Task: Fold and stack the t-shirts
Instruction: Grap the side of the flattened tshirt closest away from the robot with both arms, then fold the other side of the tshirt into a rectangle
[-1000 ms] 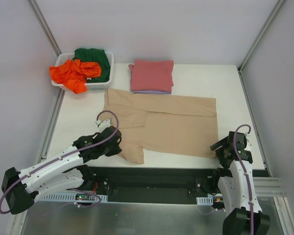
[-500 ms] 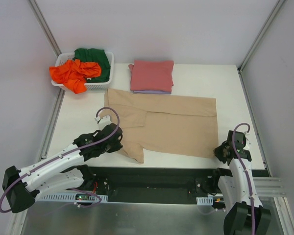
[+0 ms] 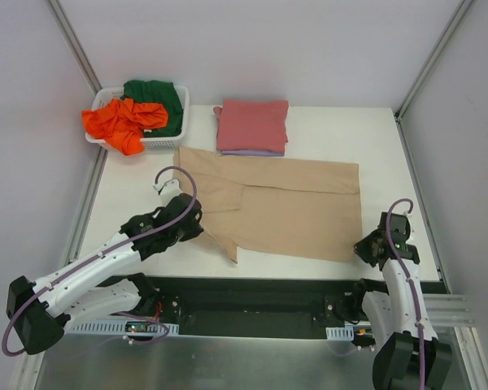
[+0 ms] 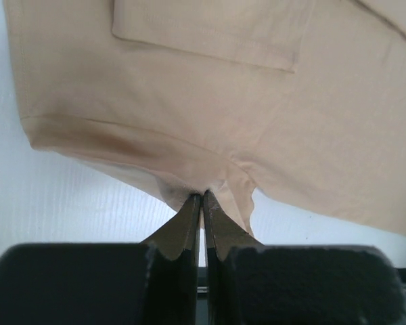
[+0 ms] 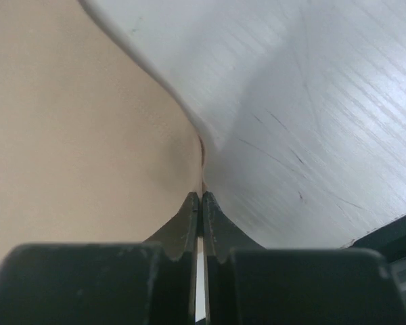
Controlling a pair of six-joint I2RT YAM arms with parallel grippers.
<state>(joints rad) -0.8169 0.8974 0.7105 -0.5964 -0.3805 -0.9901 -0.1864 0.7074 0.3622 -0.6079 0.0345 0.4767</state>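
A tan t-shirt (image 3: 285,207) lies spread across the middle of the table. My left gripper (image 3: 202,232) is shut on its near left edge, and the cloth bunches and lifts at the tips. In the left wrist view the gripper (image 4: 203,196) pinches a fold of the tan t-shirt (image 4: 210,101). My right gripper (image 3: 360,249) is shut on the shirt's near right corner. In the right wrist view the gripper (image 5: 201,196) holds the edge of the tan t-shirt (image 5: 81,135). A folded pinkish-red t-shirt (image 3: 252,123) rests on a folded lavender t-shirt (image 3: 252,152) at the back.
A white slotted basket (image 3: 161,143) stands at the back left corner, holding a crumpled orange t-shirt (image 3: 122,122) and a dark green t-shirt (image 3: 156,97). Bare white table (image 3: 130,195) shows to the left of the tan shirt, and metal frame rails run along both sides.
My right gripper has shut on the shirt's near right corner. My left gripper has moved away from the near edge, drawing the shirt's near left flap up and inward.
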